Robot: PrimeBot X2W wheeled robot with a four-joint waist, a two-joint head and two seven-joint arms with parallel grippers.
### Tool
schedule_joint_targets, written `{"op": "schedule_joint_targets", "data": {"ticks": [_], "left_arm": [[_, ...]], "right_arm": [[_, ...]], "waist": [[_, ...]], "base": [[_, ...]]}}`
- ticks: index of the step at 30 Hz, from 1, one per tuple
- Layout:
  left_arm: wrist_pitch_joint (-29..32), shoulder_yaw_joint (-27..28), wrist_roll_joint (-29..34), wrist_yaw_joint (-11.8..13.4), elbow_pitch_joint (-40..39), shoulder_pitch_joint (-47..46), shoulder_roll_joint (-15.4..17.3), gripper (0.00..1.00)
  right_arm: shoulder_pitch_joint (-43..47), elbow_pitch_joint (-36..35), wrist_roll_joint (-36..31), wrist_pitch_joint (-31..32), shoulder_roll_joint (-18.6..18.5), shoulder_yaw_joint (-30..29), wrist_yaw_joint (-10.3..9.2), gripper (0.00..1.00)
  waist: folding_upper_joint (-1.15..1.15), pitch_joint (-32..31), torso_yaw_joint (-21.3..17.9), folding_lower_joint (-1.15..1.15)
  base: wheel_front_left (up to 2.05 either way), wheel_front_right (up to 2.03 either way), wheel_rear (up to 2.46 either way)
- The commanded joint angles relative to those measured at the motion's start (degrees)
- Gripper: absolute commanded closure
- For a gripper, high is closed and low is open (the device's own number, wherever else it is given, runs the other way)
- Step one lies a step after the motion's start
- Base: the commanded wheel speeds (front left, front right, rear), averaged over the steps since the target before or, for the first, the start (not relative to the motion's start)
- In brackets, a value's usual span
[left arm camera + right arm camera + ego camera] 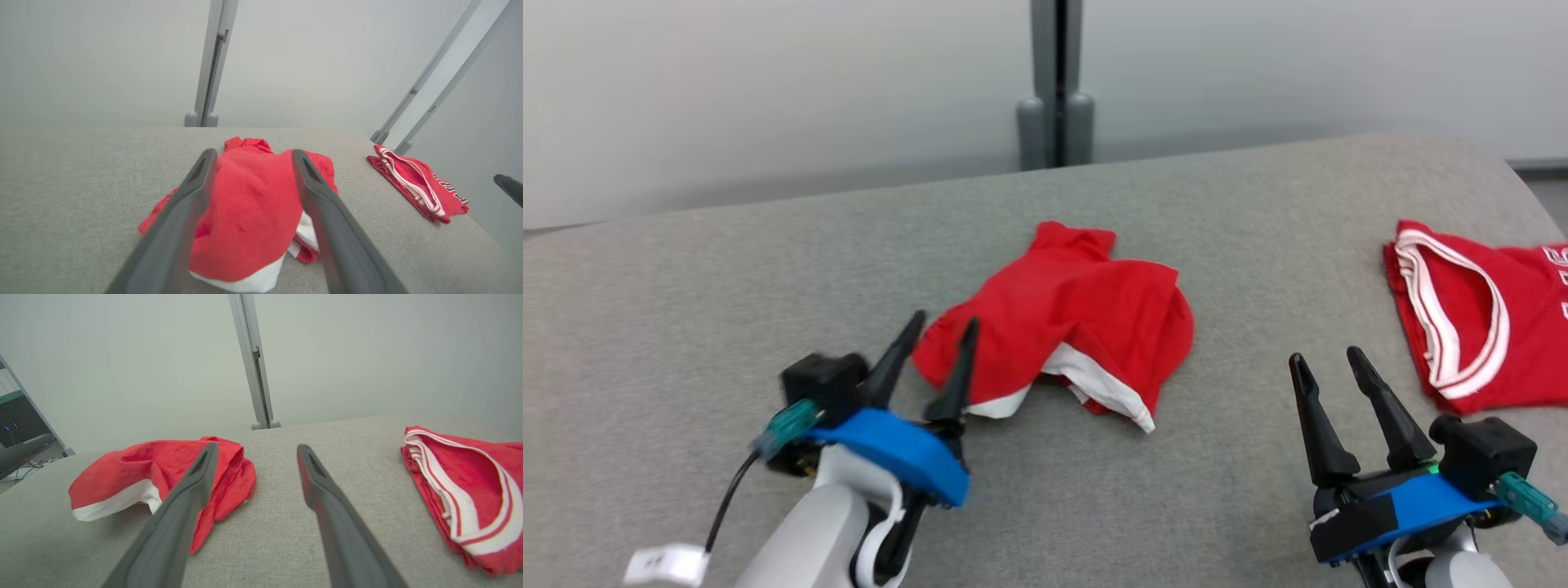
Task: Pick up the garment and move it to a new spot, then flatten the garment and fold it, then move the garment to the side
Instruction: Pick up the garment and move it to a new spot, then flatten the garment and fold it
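Observation:
The garment (1066, 327) is a crumpled red piece with white trim, lying in a heap at the middle of the grey table (686, 310). My left gripper (943, 320) is open at the heap's left edge, its fingers apart and holding nothing. In the left wrist view the garment (249, 204) lies between and beyond the spread fingers of the left gripper (254, 153). My right gripper (1325, 356) stands open near the front right, apart from the cloth. Its wrist view shows the right gripper (257, 446) over bare table, with the garment (163, 465) to the left.
A second red garment with red-and-white striped trim (1470, 318) lies folded at the table's right edge, also in the right wrist view (461, 490). A grey post (1055, 90) stands behind the table's far edge. Bare table surface lies left of the heap.

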Motion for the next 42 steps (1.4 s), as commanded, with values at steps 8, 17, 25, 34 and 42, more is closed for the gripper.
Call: {"op": "schedule_joint_targets", "data": {"ticks": [8, 17, 25, 34, 42], "left_arm": [[-7.29, 5.89, 3.03, 3.9, -4.64, 8.58, 4.55, 0.0], [-7.68, 17.38, 7.74, 6.87, -12.44, 19.25, 5.97, 0.0], [-7.69, 21.3, 9.07, 5.83, -11.86, 22.5, 5.21, 0.0], [-7.7, 21.98, 10.57, 4.7, -11.33, 21.77, 3.8, 0.0], [-7.7, 22.76, 11.61, 3.98, -12.16, 20.51, 3.03, 0.0]], "right_arm": [[3.48, -0.69, 0.27, 1.57, -0.17, -0.34, 0.01, 0.0], [5.44, -0.74, -0.23, 2.24, -0.28, -1.48, 0.01, 0.0], [6.38, 0.61, -0.3, 1.97, 0.65, -1.69, 0.01, 0.0], [5.07, 0.53, -0.5, 2.19, 0.94, -0.65, 0.01, 0.0], [0.29, 4.1, -0.86, 5.16, 1.4, 6.97, 0.01, 0.0]], "waist": [[0.0, -3.53, 3.44, 0.0], [0.0, -4.63, 3.66, 0.0], [0.0, -4.31, 3.68, 0.0], [0.0, -4.21, 4.1, 0.0], [0.0, -2.4, 4.83, 0.0]], "base": [[0.0, 0.0, 0.0], [0.0, 0.0, 0.0], [0.0, 0.0, 0.0], [0.0, 0.0, 0.0], [0.0, 0.0, 0.0]]}}
